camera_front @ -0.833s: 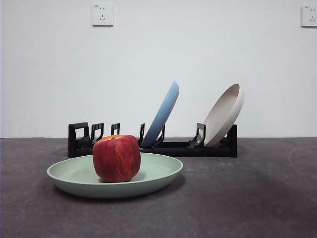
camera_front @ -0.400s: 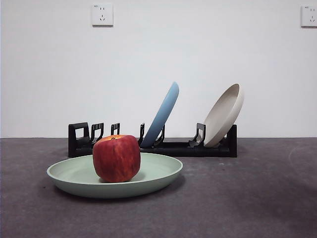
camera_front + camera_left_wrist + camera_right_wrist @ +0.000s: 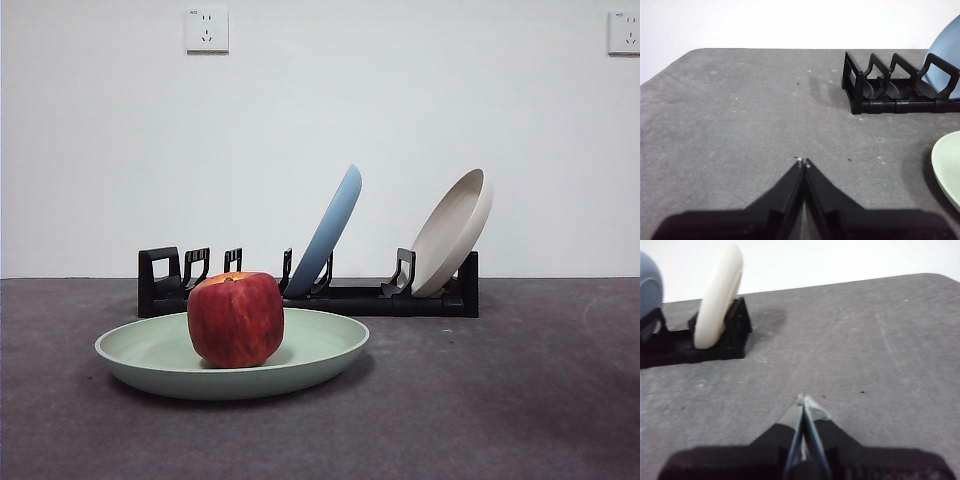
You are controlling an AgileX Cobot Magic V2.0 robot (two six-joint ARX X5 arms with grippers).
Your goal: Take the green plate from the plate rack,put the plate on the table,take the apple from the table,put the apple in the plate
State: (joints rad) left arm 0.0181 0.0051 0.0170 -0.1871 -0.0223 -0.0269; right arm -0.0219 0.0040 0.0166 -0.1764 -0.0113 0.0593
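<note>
The green plate (image 3: 320,345) lies flat on the table (image 3: 500,400) in front of the plate rack (image 3: 350,298). The red apple (image 3: 236,318) stands upright in the plate, at about its middle. In the left wrist view my left gripper (image 3: 803,162) is shut and empty above bare table, with the rack's end (image 3: 890,87) and the plate's rim (image 3: 947,167) off to one side. In the right wrist view my right gripper (image 3: 803,400) is shut and empty above bare table near the rack's other end (image 3: 715,342). Neither gripper shows in the front view.
A light blue plate (image 3: 328,232) leans in the rack's middle slots and a beige plate (image 3: 455,232) leans at its right end (image 3: 717,295). A white wall with two sockets stands behind the table.
</note>
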